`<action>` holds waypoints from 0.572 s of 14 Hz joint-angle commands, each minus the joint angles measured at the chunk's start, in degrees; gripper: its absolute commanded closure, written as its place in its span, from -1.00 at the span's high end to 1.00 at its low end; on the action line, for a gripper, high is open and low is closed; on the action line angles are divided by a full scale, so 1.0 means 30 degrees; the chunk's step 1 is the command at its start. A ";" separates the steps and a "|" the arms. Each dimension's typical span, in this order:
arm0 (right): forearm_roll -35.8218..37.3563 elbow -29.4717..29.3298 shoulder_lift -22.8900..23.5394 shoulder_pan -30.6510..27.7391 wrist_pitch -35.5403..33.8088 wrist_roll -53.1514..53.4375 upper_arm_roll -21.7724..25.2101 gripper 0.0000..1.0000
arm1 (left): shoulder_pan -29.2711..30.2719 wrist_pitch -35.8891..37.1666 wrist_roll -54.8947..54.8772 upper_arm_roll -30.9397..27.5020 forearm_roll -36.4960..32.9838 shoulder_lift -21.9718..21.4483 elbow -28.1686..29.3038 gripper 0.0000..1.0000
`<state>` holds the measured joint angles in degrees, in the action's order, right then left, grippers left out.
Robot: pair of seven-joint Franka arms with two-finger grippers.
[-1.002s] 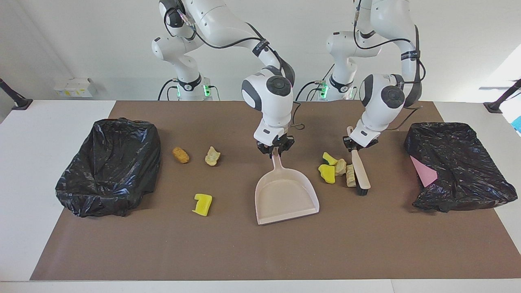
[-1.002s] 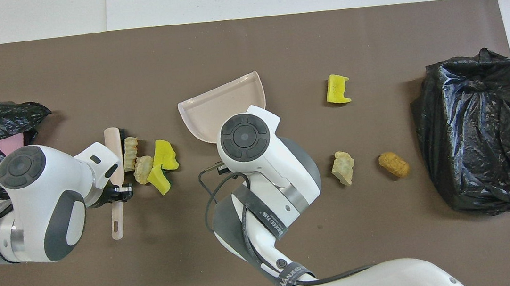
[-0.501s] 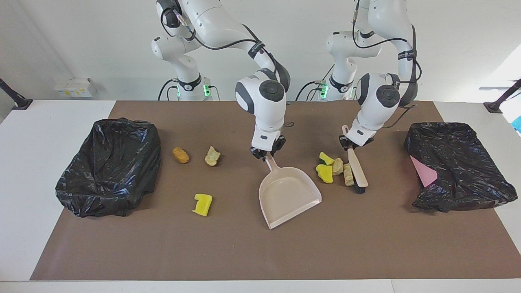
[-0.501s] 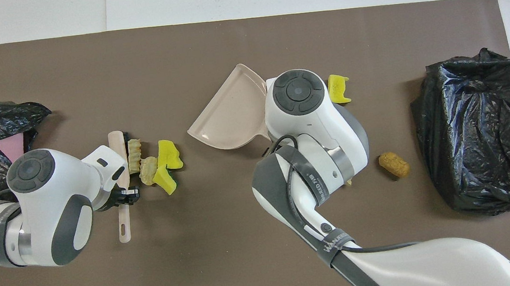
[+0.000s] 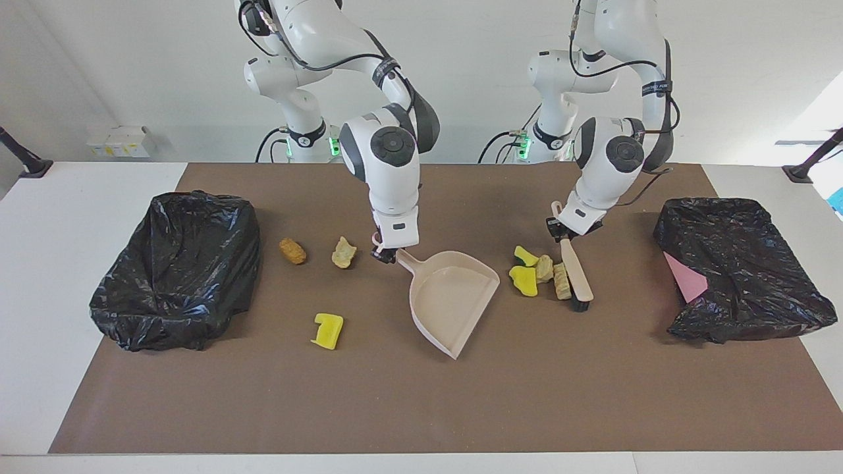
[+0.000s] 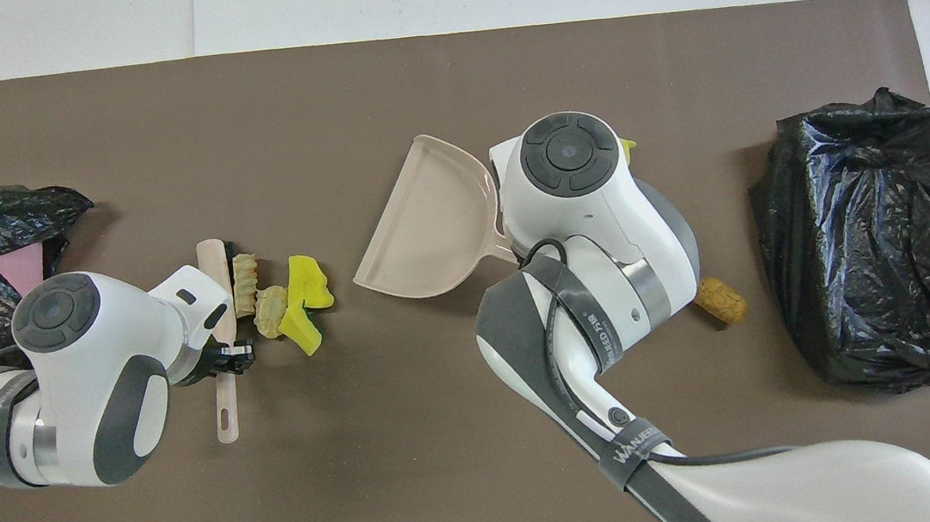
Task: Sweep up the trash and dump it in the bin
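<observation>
My right gripper [image 5: 385, 254] is shut on the handle of a pale pink dustpan [image 5: 451, 297], whose open mouth faces a cluster of several yellow and beige trash lumps [image 5: 537, 273]. The pan [image 6: 426, 217] and the cluster [image 6: 287, 299] also show in the overhead view. My left gripper [image 5: 566, 230] is shut on a brush [image 5: 577, 276], whose bristle end rests against the cluster on the side toward the left arm's end. An orange-brown chunk [image 5: 292, 251], a beige chunk [image 5: 344, 253] and a yellow piece [image 5: 328, 330] lie apart toward the right arm's end.
A black-bagged bin [image 5: 178, 266] stands at the right arm's end of the brown mat. Another black-bagged bin [image 5: 737, 263] at the left arm's end holds a pink sheet [image 5: 685, 276]. In the overhead view my right arm covers the beige chunk and most of the yellow piece.
My right gripper swung the dustpan's handle toward the right arm's end, turning its mouth toward the cluster. My left gripper pushed the cluster slightly toward the pan with the brush.
</observation>
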<state>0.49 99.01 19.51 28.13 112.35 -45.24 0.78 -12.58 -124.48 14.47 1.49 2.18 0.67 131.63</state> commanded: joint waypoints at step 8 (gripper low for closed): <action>0.1595 0.2653 -0.0966 -0.0001 0.2129 -0.2851 -0.0202 -1.00 | -0.3421 -0.0865 0.4050 -0.0202 0.2435 -0.0457 0.0450 -1.00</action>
<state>4.03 104.28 18.40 28.37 117.38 -51.57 0.50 -19.78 -125.12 23.87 1.54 7.72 0.50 131.65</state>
